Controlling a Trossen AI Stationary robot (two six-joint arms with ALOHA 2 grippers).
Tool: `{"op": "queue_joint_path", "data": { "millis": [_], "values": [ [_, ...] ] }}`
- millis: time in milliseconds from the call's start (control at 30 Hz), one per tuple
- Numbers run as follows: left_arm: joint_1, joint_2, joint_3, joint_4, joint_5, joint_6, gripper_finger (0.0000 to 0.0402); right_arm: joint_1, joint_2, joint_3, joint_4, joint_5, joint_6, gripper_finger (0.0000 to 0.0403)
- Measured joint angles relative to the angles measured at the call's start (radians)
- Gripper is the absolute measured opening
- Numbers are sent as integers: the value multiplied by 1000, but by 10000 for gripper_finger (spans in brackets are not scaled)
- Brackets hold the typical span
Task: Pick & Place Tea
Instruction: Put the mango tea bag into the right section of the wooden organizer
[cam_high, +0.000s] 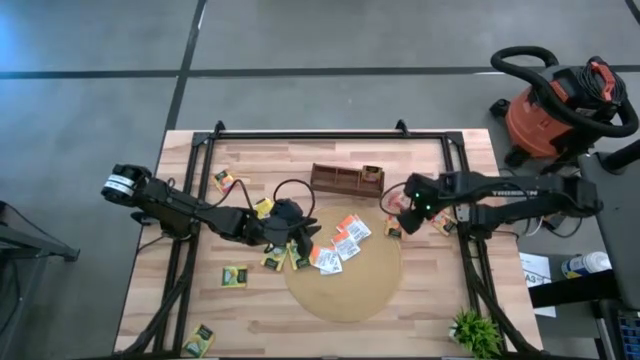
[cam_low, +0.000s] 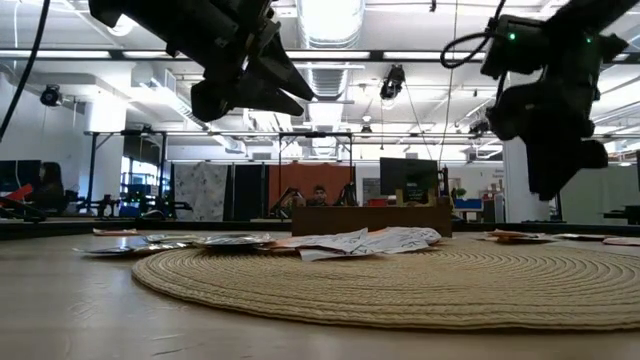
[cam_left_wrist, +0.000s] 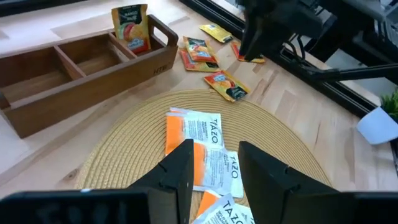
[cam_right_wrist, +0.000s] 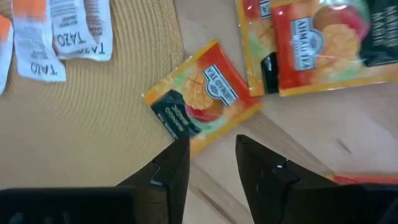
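From above, the round tan mat (cam_high: 345, 285) lies on the wooden surface (cam_high: 420, 320). The left tool (cam_high: 300, 232) hangs over the mat's left rim, beside a cluster of white and orange tea sachets (cam_high: 340, 245) on the mat. The right tool (cam_high: 397, 205) hovers off the mat's upper right edge, near the long wooden box (cam_high: 345, 181) beyond the mat.

Level with the surface, both tools are raised clear above the mat (cam_low: 400, 280); the sachets (cam_low: 360, 240) lie flat on it.

Past the left tool (cam_left_wrist: 214, 168), its fingers (cam_left_wrist: 180, 171) stand parted and empty over the white sachets (cam_left_wrist: 202, 134); one orange sachet (cam_left_wrist: 130, 28) stands upright in the box's end compartment.

The right tool (cam_right_wrist: 211, 162) is parted, gripping nothing, over an orange sachet (cam_right_wrist: 202, 96) straddling the mat's edge.
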Motion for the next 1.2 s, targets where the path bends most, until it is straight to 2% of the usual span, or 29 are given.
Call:
{"op": "queue_joint_path", "data": {
  "millis": [400,667,933,1067,1200],
  "values": [
    [3,0,0,1,21,-9,121,19,189,-78,204,43,-27,116],
    [4,21,0,13,46,-4,121,19,294,-35,260,-66,-30,104],
    [4,221,17,240,169,-11,121,19,305,-12,260,-74,-30,91],
    [21,330,97,280,200,-13,121,19,306,-17,259,-75,-7,88],
    [49,450,221,278,352,-96,121,19,308,-22,260,-75,11,89]
  ]
}}
